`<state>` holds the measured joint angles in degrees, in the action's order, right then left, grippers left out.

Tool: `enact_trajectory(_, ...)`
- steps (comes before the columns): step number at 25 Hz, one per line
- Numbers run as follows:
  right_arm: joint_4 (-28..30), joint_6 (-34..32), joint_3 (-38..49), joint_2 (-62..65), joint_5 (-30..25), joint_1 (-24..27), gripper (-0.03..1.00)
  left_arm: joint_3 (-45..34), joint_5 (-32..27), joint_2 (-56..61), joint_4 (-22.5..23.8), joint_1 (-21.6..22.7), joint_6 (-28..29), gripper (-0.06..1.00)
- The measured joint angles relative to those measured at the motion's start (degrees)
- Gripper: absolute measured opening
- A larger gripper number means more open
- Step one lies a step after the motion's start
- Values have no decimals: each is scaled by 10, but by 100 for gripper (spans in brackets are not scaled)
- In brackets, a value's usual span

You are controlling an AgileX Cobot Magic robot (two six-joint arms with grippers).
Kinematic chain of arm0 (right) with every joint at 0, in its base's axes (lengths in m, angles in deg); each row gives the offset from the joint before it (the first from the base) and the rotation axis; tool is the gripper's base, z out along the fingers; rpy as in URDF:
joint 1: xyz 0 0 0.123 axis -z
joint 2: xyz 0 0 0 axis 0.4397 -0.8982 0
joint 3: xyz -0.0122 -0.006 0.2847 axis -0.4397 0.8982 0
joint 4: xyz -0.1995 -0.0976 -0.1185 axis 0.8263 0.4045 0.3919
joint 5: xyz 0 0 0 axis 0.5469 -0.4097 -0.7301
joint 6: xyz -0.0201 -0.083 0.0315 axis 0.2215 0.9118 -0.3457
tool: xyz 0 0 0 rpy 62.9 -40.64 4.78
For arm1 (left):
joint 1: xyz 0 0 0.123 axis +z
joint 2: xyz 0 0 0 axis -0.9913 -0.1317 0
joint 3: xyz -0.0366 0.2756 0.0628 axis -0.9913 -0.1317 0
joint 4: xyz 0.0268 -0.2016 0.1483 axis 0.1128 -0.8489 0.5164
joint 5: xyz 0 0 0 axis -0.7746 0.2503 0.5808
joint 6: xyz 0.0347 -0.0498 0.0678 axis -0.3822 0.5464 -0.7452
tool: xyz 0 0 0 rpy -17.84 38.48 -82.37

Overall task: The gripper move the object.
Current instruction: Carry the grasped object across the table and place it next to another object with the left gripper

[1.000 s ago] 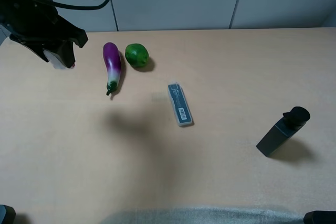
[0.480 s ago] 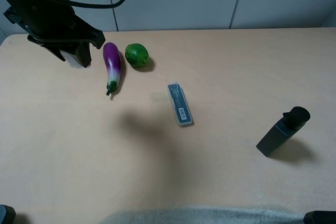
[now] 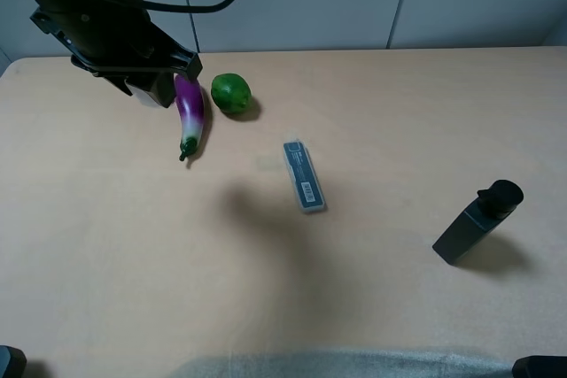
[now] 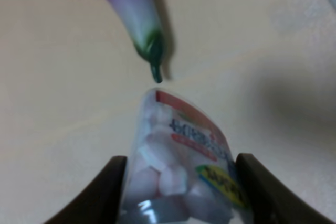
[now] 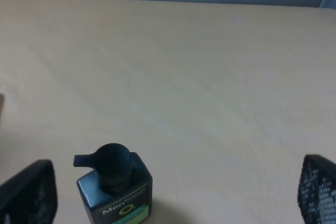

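Observation:
My left gripper (image 3: 151, 93) hangs above the table's back left, right beside the top of the purple eggplant (image 3: 189, 111). It is shut on the small clear plastic bottle (image 3: 141, 88). In the left wrist view the bottle (image 4: 178, 156), with its red-pink label, sits between the two dark fingers (image 4: 105, 192), and the eggplant's stem end (image 4: 137, 14) lies just past it. My right gripper (image 5: 173, 190) is open and empty, high at the front right, with the black pump bottle (image 5: 114, 184) in front of it.
A green lime (image 3: 231, 93) lies right of the eggplant. A flat grey case (image 3: 303, 175) lies mid-table. The black pump bottle (image 3: 477, 221) stands at the right. A wall runs along the table's far edge.
My left arm has moved to the right with the bottle in its grip, from the far left edge to just beside the eggplant. The right arm and the other objects have not moved.

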<state>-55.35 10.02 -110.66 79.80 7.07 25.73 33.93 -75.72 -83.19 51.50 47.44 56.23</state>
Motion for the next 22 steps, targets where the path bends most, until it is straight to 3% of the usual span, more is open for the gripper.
enact_trajectory(6, 0, 0, 0, 0, 0, 0, 69, 30, -1, -41, 3, -29, 7, 44)
enact_trajectory(22, 0, 0, 0, 0, 0, 0, 69, 234, -17, -229, 3, -123, 4, 44)
